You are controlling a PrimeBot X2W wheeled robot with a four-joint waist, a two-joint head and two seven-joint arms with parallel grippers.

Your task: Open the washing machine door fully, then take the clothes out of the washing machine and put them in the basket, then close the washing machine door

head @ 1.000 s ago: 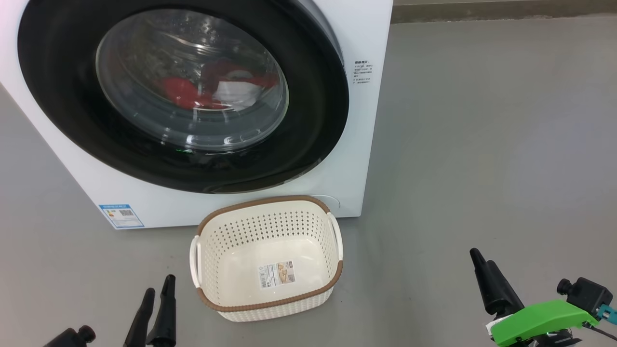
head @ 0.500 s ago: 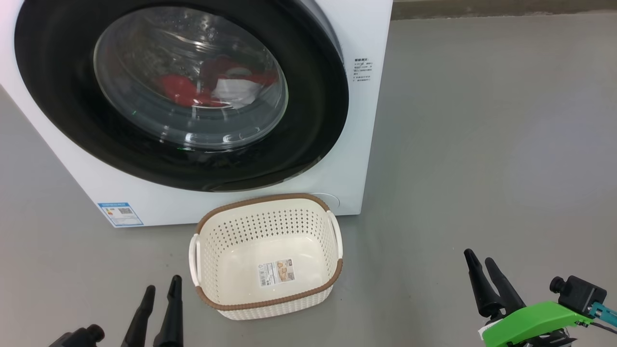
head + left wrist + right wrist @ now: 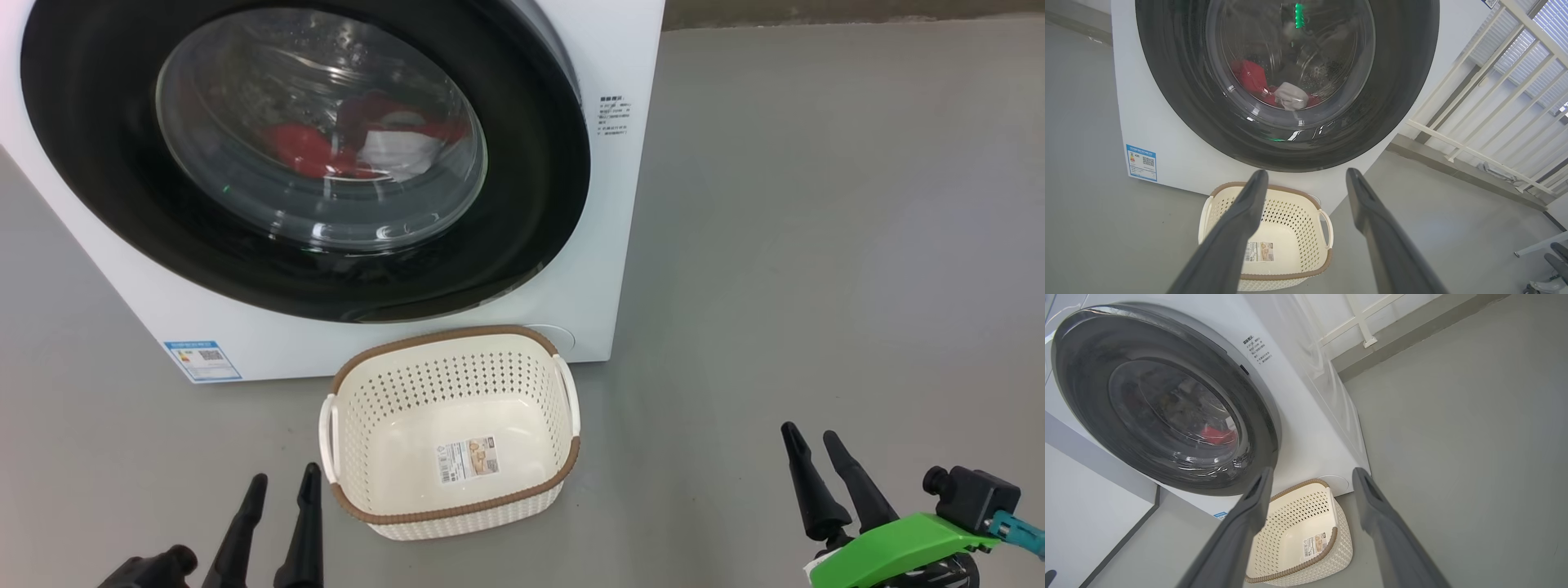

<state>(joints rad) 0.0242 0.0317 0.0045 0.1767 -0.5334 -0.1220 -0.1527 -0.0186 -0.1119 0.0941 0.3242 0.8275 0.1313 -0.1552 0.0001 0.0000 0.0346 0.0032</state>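
left gripper (image 3: 286, 472) and right gripper (image 3: 808, 429) hang spread wide and empty, flanking the basket (image 3: 457, 380), touching nothing.

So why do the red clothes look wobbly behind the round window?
Head view: the washing machine door bulges, warping the clothes, with white glare streaks. Left wrist view: a green reflection up top. Right wrist view: glass dull, greyish.
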